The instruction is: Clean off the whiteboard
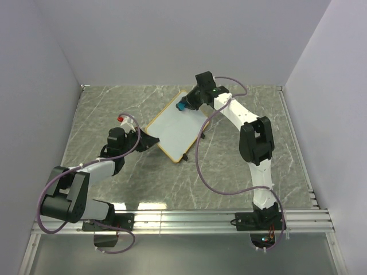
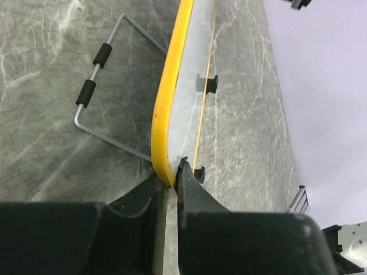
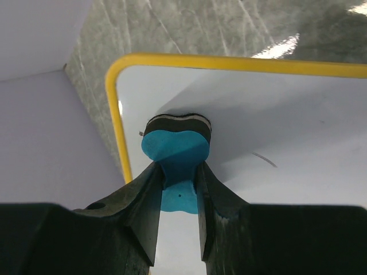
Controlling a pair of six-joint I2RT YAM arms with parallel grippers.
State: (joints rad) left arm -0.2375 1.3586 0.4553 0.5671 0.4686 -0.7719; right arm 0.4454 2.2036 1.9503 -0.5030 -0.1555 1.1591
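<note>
Grey-veined bench (image 1: 229, 172) is stretching between pale lilac walls, carrying the whiteboard (image 1: 175, 129) in its far middle part. Left hand (image 1: 152, 141) is pinching the board's yellowish frame at a rounded near corner, jaws narrowed onto the rim. Right hand (image 1: 186, 104) is gripping a blue eraser (image 3: 175, 146), pressing its dark pad against the white face near the far corner. One faint stroke (image 3: 265, 159) is showing beside it. A wire stand (image 2: 94, 97) is jutting out beside the board; whether the board is tilting or lying flat is hard to tell. The right hand's fingers (image 3: 143, 200) are hiding the eraser's lower part.
</note>
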